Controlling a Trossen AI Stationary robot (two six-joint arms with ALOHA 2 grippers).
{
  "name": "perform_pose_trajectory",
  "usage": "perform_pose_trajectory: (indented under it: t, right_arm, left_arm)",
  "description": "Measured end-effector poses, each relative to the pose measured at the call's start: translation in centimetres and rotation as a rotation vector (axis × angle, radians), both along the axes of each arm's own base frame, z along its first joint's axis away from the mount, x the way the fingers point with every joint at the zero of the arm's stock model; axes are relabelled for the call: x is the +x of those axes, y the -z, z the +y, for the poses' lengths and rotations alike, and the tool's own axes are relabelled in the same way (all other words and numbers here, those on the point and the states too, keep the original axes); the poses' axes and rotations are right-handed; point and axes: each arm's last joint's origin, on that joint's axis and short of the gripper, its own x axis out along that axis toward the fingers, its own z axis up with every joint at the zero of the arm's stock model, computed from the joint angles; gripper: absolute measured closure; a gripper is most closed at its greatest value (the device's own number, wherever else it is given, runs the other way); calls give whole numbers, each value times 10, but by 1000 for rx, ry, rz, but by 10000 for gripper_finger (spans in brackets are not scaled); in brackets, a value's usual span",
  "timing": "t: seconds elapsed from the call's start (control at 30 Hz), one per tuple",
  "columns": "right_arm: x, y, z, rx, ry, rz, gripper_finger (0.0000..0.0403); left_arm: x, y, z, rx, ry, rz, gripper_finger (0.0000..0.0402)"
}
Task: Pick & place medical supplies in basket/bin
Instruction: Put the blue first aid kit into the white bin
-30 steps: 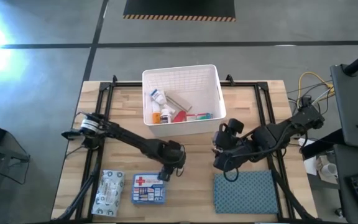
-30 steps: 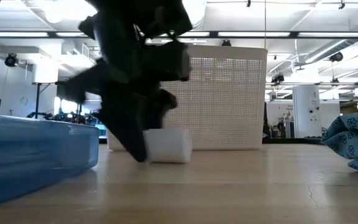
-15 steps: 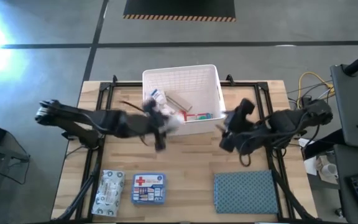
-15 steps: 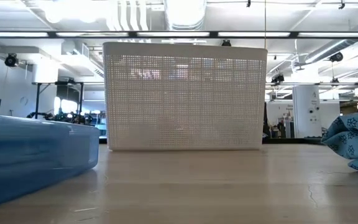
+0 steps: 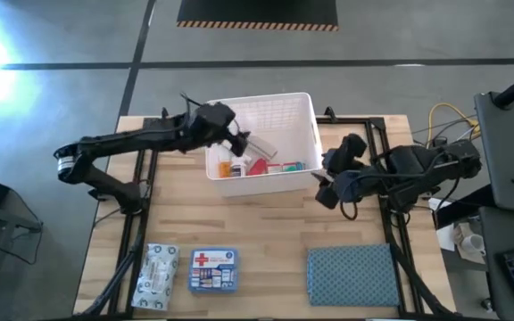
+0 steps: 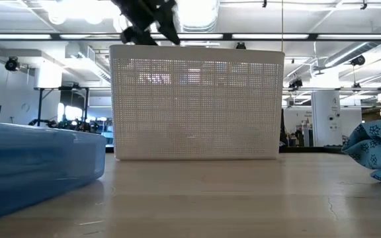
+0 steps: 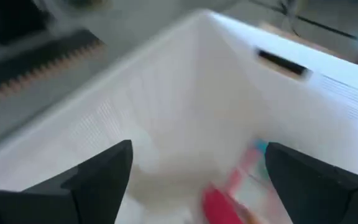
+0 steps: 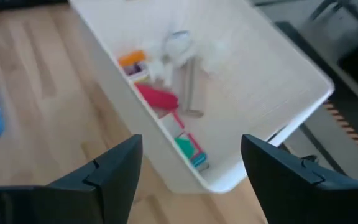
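**Wooden table, half cleared: two packs left to bin**

Seen from above, the wooden table (image 5: 275, 232) carries the white basket (image 5: 309, 114) at its far edge, already holding several small supplies. The left gripper (image 5: 236, 141) hangs over the basket's left side; the right gripper (image 5: 326, 176) waits just beside its right wall. A blue first-aid box (image 5: 213, 269) and a white patterned packet (image 5: 157, 268) lie near the front edge, well apart from both grippers, beside a blue-grey cloth (image 5: 351, 274).

The low view shows the left arm above the basket rim.

The left wrist view shows spread, empty fingers (image 7: 98, 177) over the basket floor.

The right wrist view shows parted fingers (image 8: 114, 165) facing the basket's red, green and orange packs.
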Motion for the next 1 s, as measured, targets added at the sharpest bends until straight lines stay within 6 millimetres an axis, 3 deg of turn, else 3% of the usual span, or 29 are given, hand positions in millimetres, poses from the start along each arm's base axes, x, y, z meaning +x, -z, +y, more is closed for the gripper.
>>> perform_pose_trajectory:
  t: [0.1, 0.23, 0.43, 0.53, 0.77, 0.87, 1.0]
  right_arm:
    - [4, 11, 3, 27, -26, 53, 135]
    - [16, 31, 5, 29, -71, 115, 134]
    - [50, 54, 13, 63, -226, 117, 135]
    - [65, 60, 16, 72, -286, 118, 139]
    - [84, 70, 16, 113, -230, 125, 150]
    - [87, 75, 16, 147, -217, 135, 152]
    - [89, 79, 17, 278, -230, 148, 152]
  left_arm:
    - [-15, -13, -25, -118, 96, 59, 54]
    - [-38, -24, -73, -232, 226, 181, 53]
    - [-74, -21, -144, -392, 339, 318, 52]
    - [-89, -11, -168, -523, 264, 350, 52]
    - [-113, 27, -206, -756, -155, 441, 52]
    - [-117, 50, -227, -777, -215, 458, 52]
    - [-110, 82, -253, -822, -129, 523, 52]
